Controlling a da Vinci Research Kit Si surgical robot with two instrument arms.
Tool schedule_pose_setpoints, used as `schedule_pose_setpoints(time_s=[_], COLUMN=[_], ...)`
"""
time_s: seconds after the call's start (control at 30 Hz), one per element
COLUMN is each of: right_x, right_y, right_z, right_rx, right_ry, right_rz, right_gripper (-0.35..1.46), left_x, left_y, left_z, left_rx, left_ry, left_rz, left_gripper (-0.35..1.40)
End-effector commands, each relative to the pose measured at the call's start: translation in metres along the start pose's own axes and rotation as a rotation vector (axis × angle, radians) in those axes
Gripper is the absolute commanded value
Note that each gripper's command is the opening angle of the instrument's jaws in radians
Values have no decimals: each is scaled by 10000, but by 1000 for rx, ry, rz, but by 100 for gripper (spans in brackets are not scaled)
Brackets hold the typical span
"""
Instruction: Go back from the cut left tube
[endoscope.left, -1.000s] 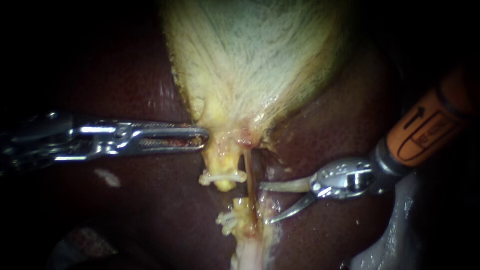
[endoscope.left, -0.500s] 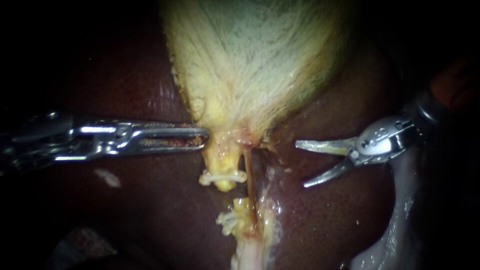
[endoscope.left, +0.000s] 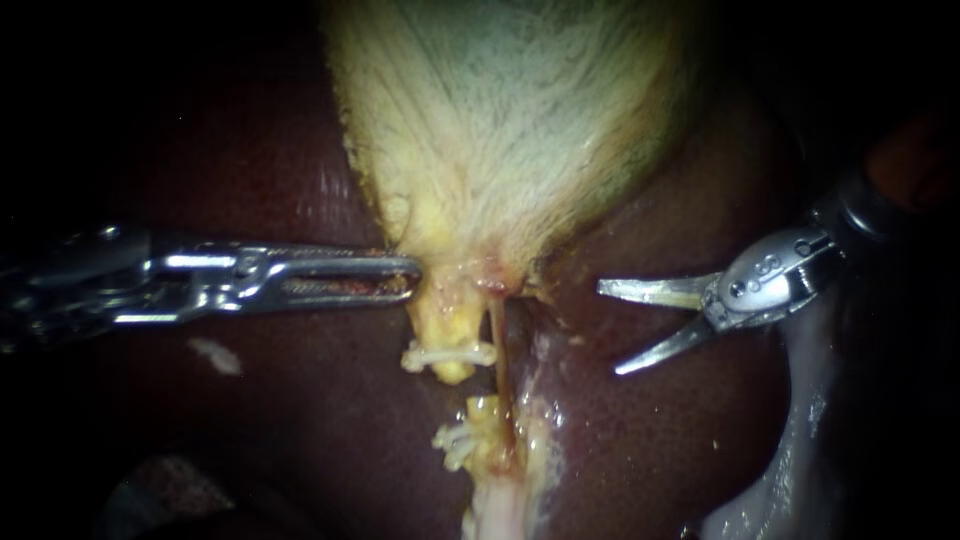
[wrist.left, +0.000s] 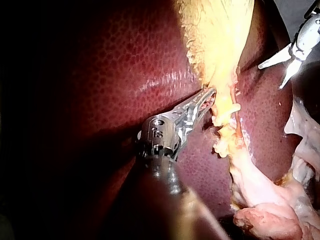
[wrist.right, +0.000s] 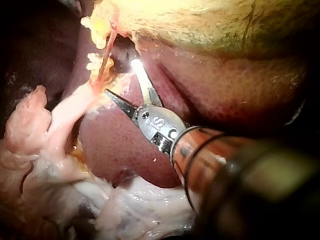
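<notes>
- Left instrument (endoscope.left: 412, 272): bright bare metal over the whole working end, no coating.
- Its jaws are long, slim and straight with blunt ends. A lengthwise slot shows through them, and fine teeth run along the inner edge.
- Behind the jaws sit stacked hinge links, then a squarish wrist block with small round pin heads and holes. In the left wrist view the shaft behind the block is dark.
- Right instrument (endoscope.left: 609, 330): two short, tapering, slightly curved blades in polished silver, ending in sharp points.
- The blades meet at a rounded silver hub with small round pin heads and engraved marks.
- Behind the hub comes a dark collar, then an orange sleeve ringed by thin dark bands.
</notes>
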Motion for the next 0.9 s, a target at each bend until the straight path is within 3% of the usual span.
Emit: schedule_pose_setpoints(time_s=[0.03,0.5,0.9], right_x=[0,-1,-1], right_y=[0,-1,-1], right_z=[0,-1,-2], right_rx=[0,1,1], right_ry=[0,1,1], right_rz=[1,0,0], right_gripper=[143,143,143], left_x=[2,26,26], left_y=[0,-4,-6], left_z=[2,30,34], left_rx=[0,11,13], left_ry=[4,34,38], left_rz=[2,18,25], left_gripper=[-35,-35,-35])
